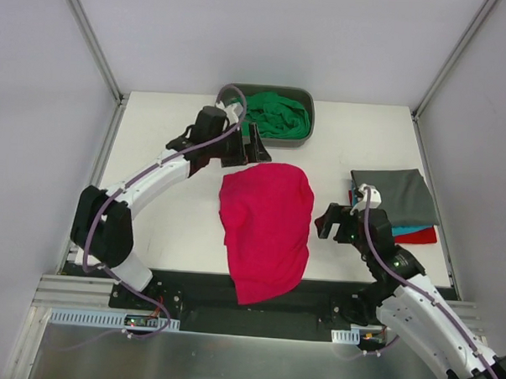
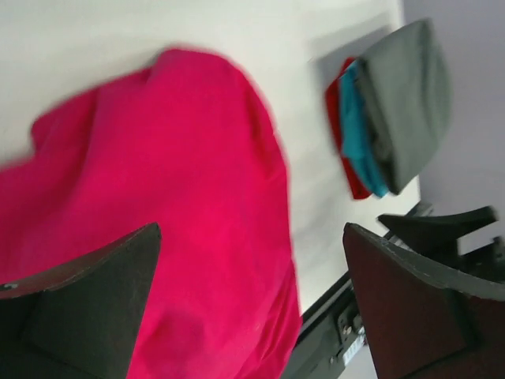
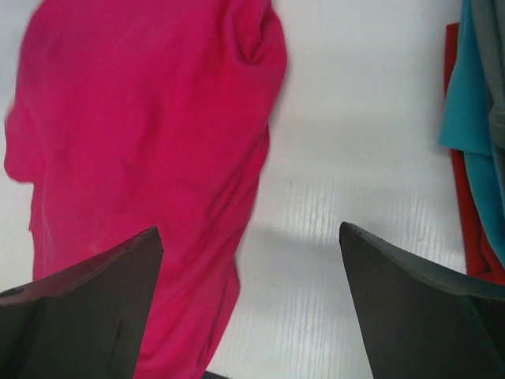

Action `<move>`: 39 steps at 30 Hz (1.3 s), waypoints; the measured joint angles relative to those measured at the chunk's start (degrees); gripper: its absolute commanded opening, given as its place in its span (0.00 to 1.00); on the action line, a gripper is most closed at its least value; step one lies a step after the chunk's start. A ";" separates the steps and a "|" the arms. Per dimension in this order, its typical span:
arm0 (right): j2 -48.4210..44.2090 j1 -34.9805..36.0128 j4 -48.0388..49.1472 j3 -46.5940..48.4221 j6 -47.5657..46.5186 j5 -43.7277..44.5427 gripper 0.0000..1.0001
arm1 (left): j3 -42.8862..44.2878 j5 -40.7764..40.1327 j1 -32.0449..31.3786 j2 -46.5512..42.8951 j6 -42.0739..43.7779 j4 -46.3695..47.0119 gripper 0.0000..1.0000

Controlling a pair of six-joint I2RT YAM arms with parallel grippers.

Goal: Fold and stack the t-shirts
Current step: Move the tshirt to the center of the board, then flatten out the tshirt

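The crimson-pink t-shirt point(image 1: 264, 228) lies spread and rumpled in the middle of the table, its near end hanging over the front edge. It also shows in the left wrist view point(image 2: 158, 197) and the right wrist view point(image 3: 150, 142). The bright green t-shirt point(image 1: 277, 113) is bunched in the grey tub point(image 1: 311, 98). At the right is a stack: the dark grey t-shirt point(image 1: 395, 194) on top, teal point(image 1: 409, 230) under it, red point(image 1: 426, 237) at the bottom. My left gripper point(image 1: 243, 147) is open and empty above the pink shirt's far end. My right gripper point(image 1: 327, 222) is open and empty between the pink shirt and the stack.
The tub stands at the table's far edge. Metal frame posts point(image 1: 91, 40) rise at the back corners. The black arm-mount rail point(image 1: 256, 311) runs along the near edge. The stack shows in the left wrist view point(image 2: 406, 103).
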 measured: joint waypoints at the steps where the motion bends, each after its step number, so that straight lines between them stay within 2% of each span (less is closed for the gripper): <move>1: 1.07 0.37 -0.61 0.55 -0.04 -0.04 0.96 | -0.20 -0.48 0.00 1.01 0.33 -2.25 0.99; 5: 6.08 6.86 -3.15 3.19 -1.18 2.10 0.96 | -6.60 -6.16 0.00 -4.07 1.68 -4.72 0.99; 9: 11.08 19.82 -3.69 5.86 -3.50 4.37 0.96 | -18.91 -16.35 0.02 -19.82 1.53 -7.28 0.99; 13: 20.41 32.39 -1.49 10.03 -5.44 5.44 0.97 | -28.57 -25.70 0.94 -33.20 -0.85 -10.25 0.99; 16: 30.40 41.51 1.51 13.86 -6.45 5.99 0.98 | -33.99 -28.89 3.78 -38.10 -3.04 -12.44 0.99; 19: 39.21 45.46 1.99 17.92 -4.74 6.69 0.97 | -36.15 -29.42 6.27 -38.27 -4.39 -14.25 0.99; 23: 46.14 44.74 0.90 20.37 0.31 9.66 0.97 | -36.50 -29.38 6.54 -37.05 -5.33 -14.60 0.99; 27: 48.81 41.18 -0.50 19.93 5.22 9.42 0.96 | -36.52 -29.07 6.54 -34.99 -5.77 -14.51 0.99; 33: 50.88 31.52 -2.01 18.45 7.48 9.27 0.96 | -36.65 -28.70 6.54 -34.07 -5.81 -13.97 0.99; 39: 56.52 19.69 -2.71 21.62 4.68 8.92 0.96 | -38.01 -27.26 6.54 -34.36 -6.05 -12.81 0.99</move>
